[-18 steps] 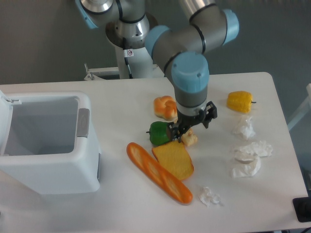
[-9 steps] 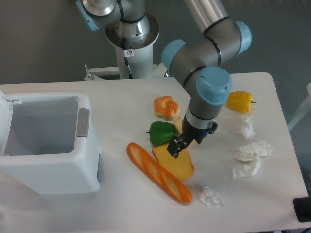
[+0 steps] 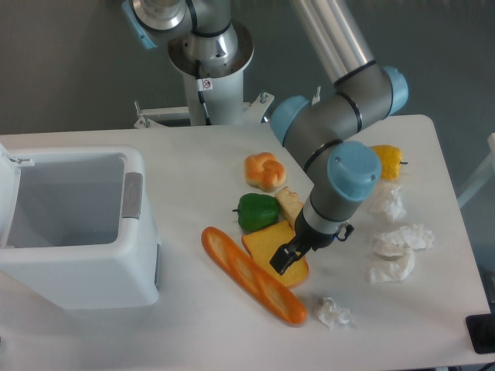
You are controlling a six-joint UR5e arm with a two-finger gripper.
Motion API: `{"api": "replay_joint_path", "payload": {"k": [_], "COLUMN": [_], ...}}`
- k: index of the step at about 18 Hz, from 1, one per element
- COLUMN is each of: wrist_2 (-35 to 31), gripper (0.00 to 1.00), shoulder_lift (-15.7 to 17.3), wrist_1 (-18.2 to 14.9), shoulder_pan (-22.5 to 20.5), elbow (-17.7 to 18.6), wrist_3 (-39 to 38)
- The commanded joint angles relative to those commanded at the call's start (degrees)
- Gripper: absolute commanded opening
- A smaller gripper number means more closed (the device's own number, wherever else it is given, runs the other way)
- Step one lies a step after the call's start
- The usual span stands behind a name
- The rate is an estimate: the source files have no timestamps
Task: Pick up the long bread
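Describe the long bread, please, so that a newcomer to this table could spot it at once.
Right of the big white bin, near the table's front edge, lies the long bread, running diagonally. It is the longest food item, slim and orange-brown with paler slashes, unlike the flat yellow-orange bread slice touching it and the round bun farther back.

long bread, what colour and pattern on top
Orange-brown long bread with paler diagonal slashes, in the fixed camera view.
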State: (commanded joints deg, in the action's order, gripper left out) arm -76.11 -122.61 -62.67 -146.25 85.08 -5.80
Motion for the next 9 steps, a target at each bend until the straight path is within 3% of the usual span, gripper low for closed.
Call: {"api": "replay_joint_path", "payload": {"k": [9], "wrist_2": [2.0], "gripper": [1.00], "shoulder_lift": [-3.1], "wrist_1": [3.3], "shoulder_pan": [0.5], "elbow": [-0.8], "wrist_3": [-0.7]}}
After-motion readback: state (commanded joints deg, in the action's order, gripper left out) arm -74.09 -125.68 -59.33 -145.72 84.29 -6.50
